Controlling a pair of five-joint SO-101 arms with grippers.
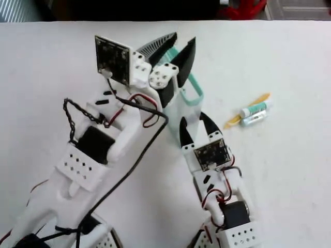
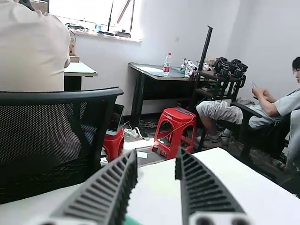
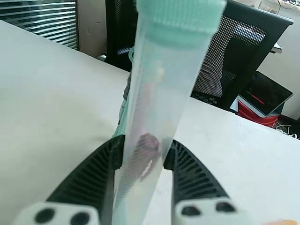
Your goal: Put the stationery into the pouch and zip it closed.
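Pinching the pouch [image 3: 159, 84] between the jaws of my right gripper [image 3: 146, 143], I have it standing on edge, with its translucent wall pressed by both ribbed pads and its teal zip band at the far end. My left gripper [image 1: 183, 39] hovers over that far end with its jaws parted wide and nothing between them. The stationery [image 1: 252, 111], a small capped tube, a clear piece and a yellow stick, lies bunched together on the table [image 1: 289, 170], apart from the pouch on my right side. I cannot tell whether the zip is open. I judge the pouch light, thin and floppy: it may fold or slip out of a grip on its slick wall, so the stiffer zip band is the better hold, one gripper at each end to spread the mouth. The tube looks smooth and round and may roll, so I would take it across its middle. The yellow stick is slender and lies flat, which calls for a low, careful pinch.
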